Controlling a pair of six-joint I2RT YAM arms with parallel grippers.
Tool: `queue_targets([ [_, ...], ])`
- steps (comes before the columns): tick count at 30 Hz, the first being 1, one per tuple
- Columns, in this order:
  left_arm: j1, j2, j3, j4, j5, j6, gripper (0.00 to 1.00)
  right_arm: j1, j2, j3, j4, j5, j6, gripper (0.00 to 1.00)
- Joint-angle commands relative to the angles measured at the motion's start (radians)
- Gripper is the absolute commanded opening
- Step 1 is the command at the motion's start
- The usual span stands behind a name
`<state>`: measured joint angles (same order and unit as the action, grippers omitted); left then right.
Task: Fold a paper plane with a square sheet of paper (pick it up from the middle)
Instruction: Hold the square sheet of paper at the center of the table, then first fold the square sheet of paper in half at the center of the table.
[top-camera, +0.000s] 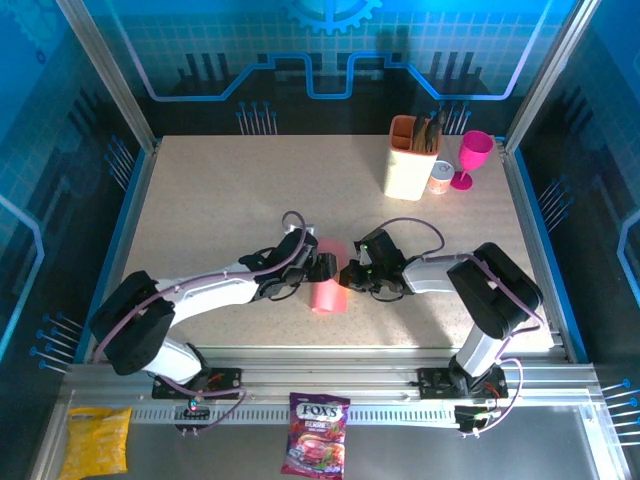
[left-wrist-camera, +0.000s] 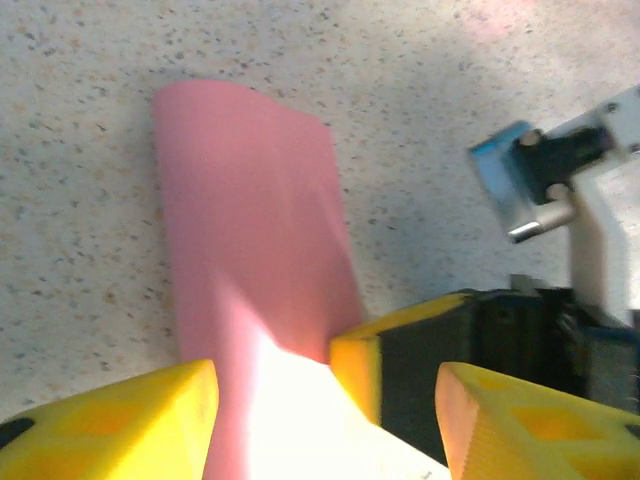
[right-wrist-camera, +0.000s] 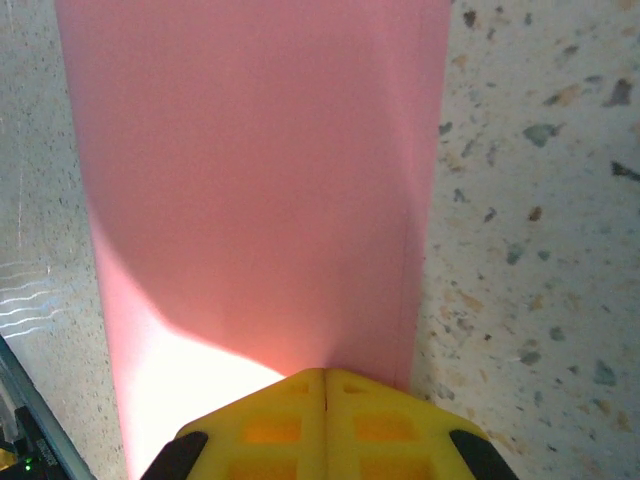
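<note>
Paper plane — for now a narrow folded strip of salmon-pink paper, no nose visible. It lies on the table, well apart from the goblet, to the goblet's left and nearer the arm bases. Both arms meet over it.

Grip check: the right gripper has its fingers pressed flat together, and the strip runs out from their tips. This looks like a pinch on one long side of the paper, with a long straight crease or edge leading away from the tips. The left gripper has its fingers standing moderately apart, straddling the strip. From its wrist camera the other arm's closed yellow tip sits between them, just beside the paper. I see nothing clamped by the left.

Judgement: the step in hand looks like setting or taking over a lengthwise fold.
- The right pinch should hold firm so the layers cannot slide.
- The left should close gently, square across the crease, on paper just beside the right tip and not on the tip itself. The fingers are crowded, so a knock is the main risk.
- No pulling apart, since thin paper buckles or tears.
- The end of the paper plane away from the grippers looks slightly curled, so press it flat before creasing.
- Glare near the fingers hides the edges there, so I cannot tell the layer count.
</note>
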<state>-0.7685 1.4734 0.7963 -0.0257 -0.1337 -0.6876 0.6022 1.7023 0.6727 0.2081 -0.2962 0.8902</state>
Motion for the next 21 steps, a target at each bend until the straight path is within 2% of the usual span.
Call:
queue_targets([
  [1, 0.006, -0.011, -0.007, 0.008, 0.09, -0.01, 0.47, 0.016, 0.043, -0.026, -0.03, 0.029, 0.009, 0.0],
  [4, 0.006, 0.008, -0.009, 0.025, 0.105, 0.006, 0.35, 0.017, 0.048, -0.028, -0.027, 0.029, 0.011, 0.0],
  [12, 0.042, 0.069, -0.003, 0.042, 0.114, 0.04, 0.2, 0.019, 0.056, -0.028, -0.021, 0.025, 0.014, 0.0],
  [21, 0.084, 0.16, 0.005, 0.089, 0.152, 0.059, 0.15, 0.02, 0.061, -0.03, -0.019, 0.022, 0.013, 0.0],
])
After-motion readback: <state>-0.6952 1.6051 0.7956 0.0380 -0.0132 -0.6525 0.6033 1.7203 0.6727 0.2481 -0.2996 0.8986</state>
